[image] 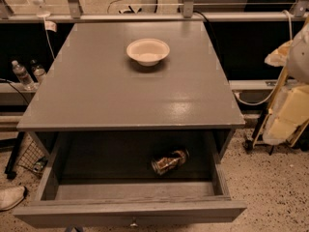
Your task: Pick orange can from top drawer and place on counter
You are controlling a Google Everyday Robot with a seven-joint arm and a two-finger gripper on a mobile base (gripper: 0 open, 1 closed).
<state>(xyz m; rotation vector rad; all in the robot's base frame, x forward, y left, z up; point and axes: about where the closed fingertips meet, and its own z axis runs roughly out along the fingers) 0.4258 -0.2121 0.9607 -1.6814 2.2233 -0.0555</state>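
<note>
The orange can (170, 162) lies on its side in the open top drawer (130, 210), right of the middle of its dark interior. The drawer is pulled out toward the camera below the counter (130, 95), and its small knob (133, 223) shows at the bottom edge. Pale cream parts of my arm (292, 105) stand at the right edge, beside the counter and well apart from the can. My gripper shows open in this view.
A cream bowl (147, 51) sits on the far middle of the counter. Two clear water bottles (23, 75) stand on a ledge to the left. A rail (145, 17) runs behind the counter. A shoe (10, 197) lies at lower left.
</note>
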